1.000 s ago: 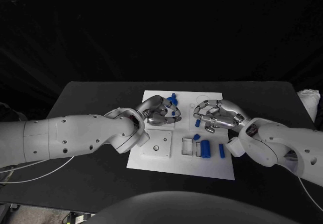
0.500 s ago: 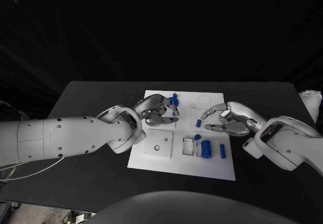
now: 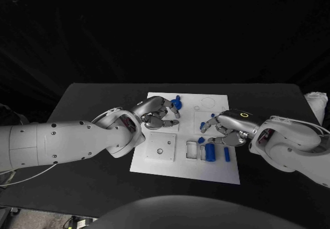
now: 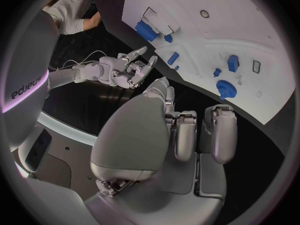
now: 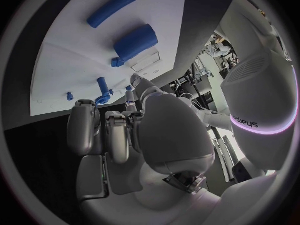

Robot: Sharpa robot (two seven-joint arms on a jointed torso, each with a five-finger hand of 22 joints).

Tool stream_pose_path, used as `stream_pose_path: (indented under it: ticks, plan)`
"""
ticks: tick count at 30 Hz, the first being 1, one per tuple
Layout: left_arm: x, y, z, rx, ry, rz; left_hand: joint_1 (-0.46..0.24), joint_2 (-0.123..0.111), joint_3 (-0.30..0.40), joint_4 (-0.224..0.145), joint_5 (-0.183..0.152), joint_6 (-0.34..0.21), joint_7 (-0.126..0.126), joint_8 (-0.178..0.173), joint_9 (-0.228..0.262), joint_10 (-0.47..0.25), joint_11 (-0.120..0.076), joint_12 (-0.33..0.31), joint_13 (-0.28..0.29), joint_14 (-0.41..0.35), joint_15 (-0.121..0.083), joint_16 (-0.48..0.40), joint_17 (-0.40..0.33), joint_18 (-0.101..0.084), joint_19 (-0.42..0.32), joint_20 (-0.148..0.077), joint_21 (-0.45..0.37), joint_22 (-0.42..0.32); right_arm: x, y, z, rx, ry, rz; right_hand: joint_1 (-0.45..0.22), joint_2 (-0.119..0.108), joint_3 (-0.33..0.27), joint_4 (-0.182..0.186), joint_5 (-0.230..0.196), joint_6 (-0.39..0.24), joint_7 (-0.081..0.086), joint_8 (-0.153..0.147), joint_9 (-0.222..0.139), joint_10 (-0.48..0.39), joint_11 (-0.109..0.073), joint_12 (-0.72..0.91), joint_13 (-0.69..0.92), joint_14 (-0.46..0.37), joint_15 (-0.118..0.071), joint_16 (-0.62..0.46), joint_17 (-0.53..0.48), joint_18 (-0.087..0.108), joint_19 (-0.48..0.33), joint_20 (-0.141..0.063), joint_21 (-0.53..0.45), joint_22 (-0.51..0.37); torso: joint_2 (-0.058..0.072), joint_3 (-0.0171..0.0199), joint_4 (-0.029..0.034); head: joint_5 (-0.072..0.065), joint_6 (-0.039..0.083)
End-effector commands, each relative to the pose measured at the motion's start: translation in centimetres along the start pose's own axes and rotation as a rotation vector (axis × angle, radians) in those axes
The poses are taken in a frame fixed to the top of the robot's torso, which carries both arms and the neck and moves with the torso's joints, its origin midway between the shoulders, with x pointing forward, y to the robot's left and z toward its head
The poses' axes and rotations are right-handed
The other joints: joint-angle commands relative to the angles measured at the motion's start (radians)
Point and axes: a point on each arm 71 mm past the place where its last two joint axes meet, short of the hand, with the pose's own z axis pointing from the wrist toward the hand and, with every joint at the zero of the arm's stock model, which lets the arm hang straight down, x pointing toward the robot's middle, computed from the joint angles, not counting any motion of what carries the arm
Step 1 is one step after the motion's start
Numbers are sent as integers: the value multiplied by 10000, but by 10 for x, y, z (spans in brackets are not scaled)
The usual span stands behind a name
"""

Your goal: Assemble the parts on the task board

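Observation:
The white task board [image 3: 184, 168] lies mid-table. At its far edge, a blue gear-like part [image 3: 177, 102] sits on the board just beyond my left hand [image 3: 158, 115], whose fingers are curled in with nothing in them [image 4: 187, 135]. My right hand [image 3: 228, 129] hovers palm-down over the board's right side, its fingers apart [image 4: 128, 70] and reaching toward a small blue peg [image 3: 203, 125]. Nearer me lie a thick blue cylinder [image 3: 210, 151], a thin blue rod [image 3: 227, 153] and a small blue piece [image 3: 201, 140]. The right wrist view shows the cylinder [image 5: 135, 41] and rod [image 5: 111, 8] beyond the hand.
A square plate with a hole [image 3: 160, 148] and two rectangular slots [image 3: 191, 149] are set into the board's near half. Round outlines [image 3: 208, 101] mark its far right corner. A white object [image 3: 317, 102] sits at the table's right edge. Black tabletop [image 3: 96, 102] surrounds the board.
My right hand shifted a little over the board's right side, now palm-down. The left hand stayed by the gear-like part with little movement.

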Motion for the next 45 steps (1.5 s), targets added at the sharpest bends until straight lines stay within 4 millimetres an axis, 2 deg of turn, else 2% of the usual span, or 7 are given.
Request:
stream_pose_path:
  ticks: [1, 8, 15, 26, 45]
  plan:
    - [-2, -1, -1, 80, -79, 181, 109, 15, 61, 25, -42, 45, -8, 48, -13, 1059, -55, 23, 2628, 1051, -56, 24, 2628, -74, 678, -68, 41, 2432, 4, -1, 5, 598, 669, -1396, 80, -66, 137, -31, 22, 163, 3, -110, -35, 797, -92, 100, 2220, 1024, -92, 34, 2628, -210, 134, -26, 113, 1914, 11, 4, -9, 10, 1]
    - [-3, 2, -3, -97, -12, 205, 120, 23, 103, 26, -57, 67, -13, 61, -24, 1059, -60, 23, 2628, 1051, -59, 24, 2628, -72, 672, -72, 31, 2429, 5, 6, 19, 717, 756, -1818, 79, -99, 263, -125, -14, 308, 70, -364, -119, 879, -64, 173, 2355, 1024, -113, 34, 2628, -243, 260, -55, 247, 1952, 7, 4, -2, -10, 1]
    - [-4, 4, -4, -207, 56, 212, 125, 37, 129, 29, -58, 74, -15, 64, -31, 1059, -62, 23, 2628, 1051, -61, 24, 2628, -72, 672, -74, 31, 2429, 7, 10, 27, 644, 974, -1934, 71, -60, 322, -139, -111, 338, 111, -479, -163, 835, -30, 127, 2278, 1024, -89, 34, 2628, -217, 188, -47, 131, 1913, 0, 1, -14, -11, 1]
    - [-3, 4, -3, -243, 113, 216, 135, 47, 155, 28, -57, 82, -19, 68, -38, 1059, -64, 23, 2628, 1051, -63, 24, 2628, -71, 670, -76, 28, 2427, 12, 14, 36, 475, 1302, -1886, -125, -58, 271, -66, -938, 631, 168, -774, -255, 769, 41, 56, 2175, 1024, -18, 34, 2628, -171, 42, 22, -97, 1847, 2, 6, -13, -51, 1]
    - [-3, 4, -3, -211, 171, 212, 103, 25, 168, 43, -73, 90, -14, 69, -53, 1059, -63, 23, 2628, 1051, -65, 24, 2628, -69, 667, -79, 23, 2425, 20, 13, 43, 560, 1849, -1870, -116, -107, 237, -89, -971, 623, 263, -938, -307, 692, 118, -25, 2052, 1024, 30, 34, 2628, -127, -101, 57, -310, 1784, -1, -1, -12, -8, 1]
